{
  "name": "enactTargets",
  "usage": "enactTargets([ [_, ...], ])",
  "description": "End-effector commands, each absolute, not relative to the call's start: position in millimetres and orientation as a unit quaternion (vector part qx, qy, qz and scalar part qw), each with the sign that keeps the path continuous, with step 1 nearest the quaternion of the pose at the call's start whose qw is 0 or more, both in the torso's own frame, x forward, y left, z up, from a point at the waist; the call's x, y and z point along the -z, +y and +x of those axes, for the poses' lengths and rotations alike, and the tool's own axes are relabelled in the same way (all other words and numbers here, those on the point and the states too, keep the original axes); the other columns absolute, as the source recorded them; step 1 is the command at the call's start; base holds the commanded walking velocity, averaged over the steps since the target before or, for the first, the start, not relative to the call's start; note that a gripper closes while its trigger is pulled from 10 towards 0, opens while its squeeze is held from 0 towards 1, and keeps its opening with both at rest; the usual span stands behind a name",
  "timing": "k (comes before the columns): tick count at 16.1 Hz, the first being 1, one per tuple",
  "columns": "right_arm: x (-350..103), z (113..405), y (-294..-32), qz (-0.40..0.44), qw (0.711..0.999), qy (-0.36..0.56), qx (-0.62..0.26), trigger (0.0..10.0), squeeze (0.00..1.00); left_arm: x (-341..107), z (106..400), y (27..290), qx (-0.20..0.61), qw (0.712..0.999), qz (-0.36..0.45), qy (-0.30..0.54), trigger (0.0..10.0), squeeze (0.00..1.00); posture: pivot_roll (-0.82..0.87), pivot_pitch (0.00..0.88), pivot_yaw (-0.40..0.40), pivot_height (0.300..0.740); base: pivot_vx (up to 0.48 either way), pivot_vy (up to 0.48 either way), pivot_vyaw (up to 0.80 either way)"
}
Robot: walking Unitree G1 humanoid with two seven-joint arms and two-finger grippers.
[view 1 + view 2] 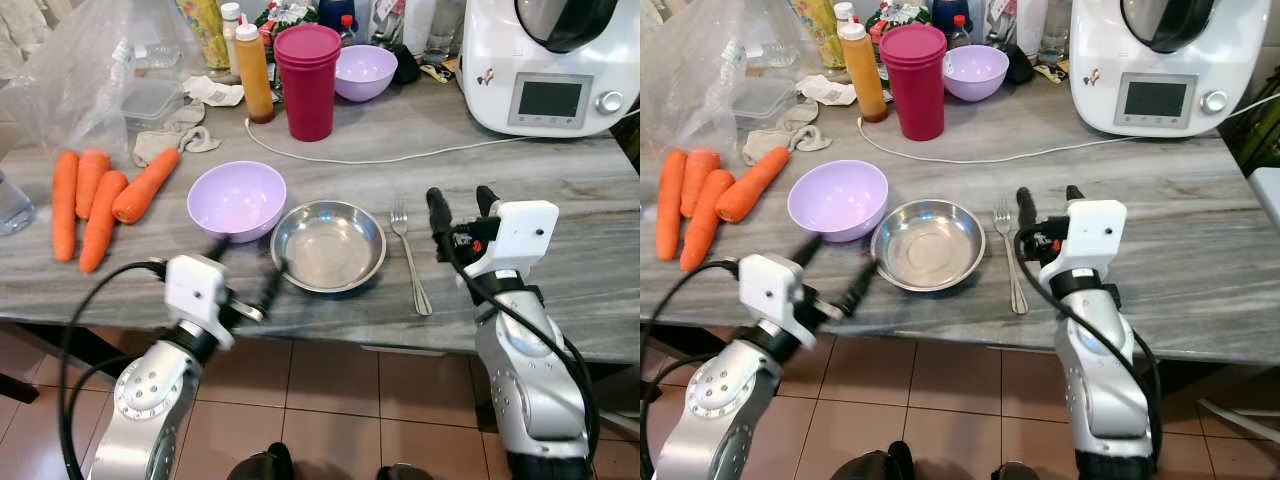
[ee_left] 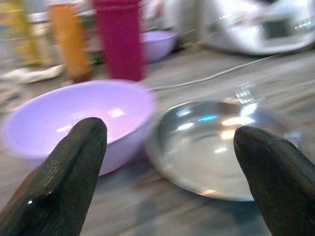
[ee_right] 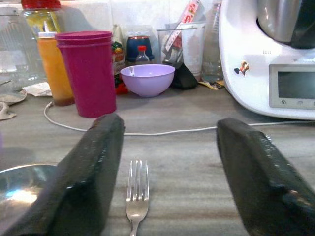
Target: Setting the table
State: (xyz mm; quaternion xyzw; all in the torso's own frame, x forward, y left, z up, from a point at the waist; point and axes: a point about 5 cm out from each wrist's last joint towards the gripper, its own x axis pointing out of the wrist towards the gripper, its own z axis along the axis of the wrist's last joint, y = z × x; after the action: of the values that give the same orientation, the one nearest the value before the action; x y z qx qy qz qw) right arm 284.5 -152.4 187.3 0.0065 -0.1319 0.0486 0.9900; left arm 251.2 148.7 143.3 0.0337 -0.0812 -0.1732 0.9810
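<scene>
Both tools hover at the near edge of the tabletop (image 1: 560, 180), fingers spread wide and holding nothing. Left tool (image 1: 245, 268) sits just in front of the lilac bowl, one finger toward the lilac bowl (image 1: 237, 199), the other toward the steel bowl's near rim; its wrist view, blurred, shows the two bowls touching or nearly so between its fingertips (image 2: 74, 162). Right tool (image 1: 459, 208) hangs just right of the fork (image 1: 410, 260), which lies right of the steel bowl, tines pointing away from the robot. In the right wrist view the fork (image 3: 137, 191) lies between the fingers (image 3: 88, 167), nearer the one on the bowl's side.

Left of the lilac bowl lie four carrots (image 1: 100, 200), with a crumpled cloth (image 1: 175, 135) and a clear plastic bag (image 1: 90, 70) behind them. Behind the steel bowl a white cable (image 1: 400, 155) runs across the tabletop to the right, past a magenta cup stack (image 1: 307, 80), an orange bottle (image 1: 254, 75) and a second lilac bowl (image 1: 364, 70). A white kitchen machine (image 1: 550, 70) with a screen stands far right at the back.

The right wrist view adds what the head views crop: a clear container holding packets (image 3: 183, 46) against the tiled wall (image 3: 128, 12).
</scene>
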Motion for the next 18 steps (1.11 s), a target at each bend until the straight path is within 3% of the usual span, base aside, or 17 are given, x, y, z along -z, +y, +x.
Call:
enactTargets([
  [1,-191.0,279.7,-152.5,0.000,0.989,-0.143,-0.045,10.0,1.00,-134.7,252.6,157.2,0.129,0.988,0.049,-0.065,10.0,0.00,-0.13,0.157,0.062,0.740,0.000,0.000,0.00],
  [3,-185.5,276.1,-154.9,0.000,0.991,-0.129,-0.034,10.0,0.97,-127.4,254.9,165.5,0.077,0.994,0.058,-0.055,10.0,0.00,-0.13,0.160,0.059,0.740,0.000,0.000,0.00],
  [4,-181.3,276.2,-155.4,0.003,0.993,-0.116,-0.033,10.0,0.01,-124.8,256.7,166.8,0.061,0.995,0.068,-0.051,10.0,0.00,-0.13,0.158,0.057,0.740,0.000,0.000,-0.79],
  [7,-182.2,278.0,-156.4,0.008,0.992,-0.117,-0.033,10.0,0.00,-122.9,261.7,165.4,0.048,0.994,0.085,-0.053,10.0,0.00,-0.14,0.152,0.055,0.740,0.000,0.000,-0.69],
  [18,-183.0,278.2,-156.4,0.007,0.992,-0.118,-0.035,10.0,0.00,-120.7,264.5,163.3,0.035,0.994,0.091,-0.058,10.0,0.00,-0.14,0.152,0.053,0.740,0.000,0.000,0.00],
])
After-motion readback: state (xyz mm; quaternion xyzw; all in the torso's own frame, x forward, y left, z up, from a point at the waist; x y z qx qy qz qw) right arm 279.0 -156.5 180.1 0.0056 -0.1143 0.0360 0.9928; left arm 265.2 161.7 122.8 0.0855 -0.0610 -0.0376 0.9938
